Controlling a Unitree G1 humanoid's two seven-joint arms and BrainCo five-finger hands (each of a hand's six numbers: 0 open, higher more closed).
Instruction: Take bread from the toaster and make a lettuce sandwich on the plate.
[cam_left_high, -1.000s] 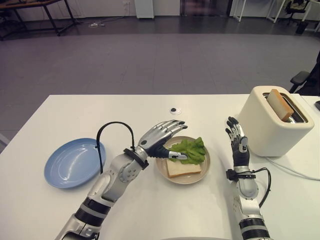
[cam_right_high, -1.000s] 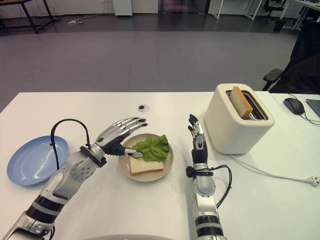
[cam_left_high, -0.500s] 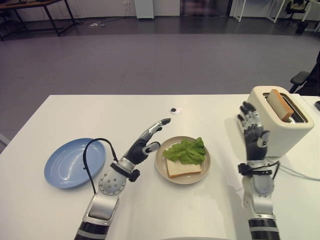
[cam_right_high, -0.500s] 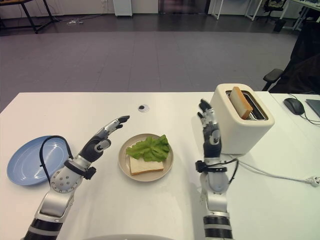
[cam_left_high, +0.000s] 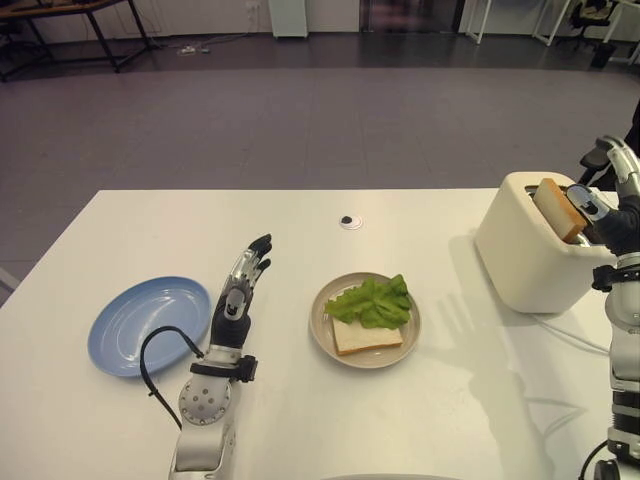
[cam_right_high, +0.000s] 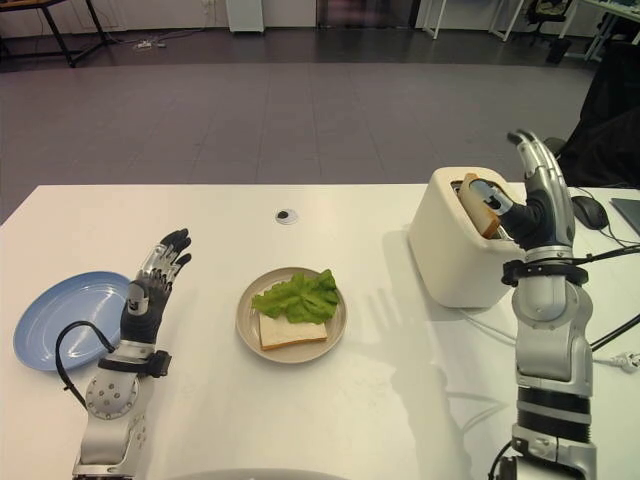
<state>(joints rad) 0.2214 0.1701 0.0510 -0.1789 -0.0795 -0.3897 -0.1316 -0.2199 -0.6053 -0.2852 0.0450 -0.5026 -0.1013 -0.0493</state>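
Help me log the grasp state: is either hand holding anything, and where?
Left hand holds nothing. Right hand is at the top of the bread in the toaster; it holds nothing.

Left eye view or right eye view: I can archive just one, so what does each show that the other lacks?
Left eye view: a longer run of the table's left edge, floor beside it. Right eye view: a computer mouse and a cable plug. Both: the toaster, its bread slice with the right hand beside it, the beige plate holding bread and lettuce, the blue plate, the open left hand.
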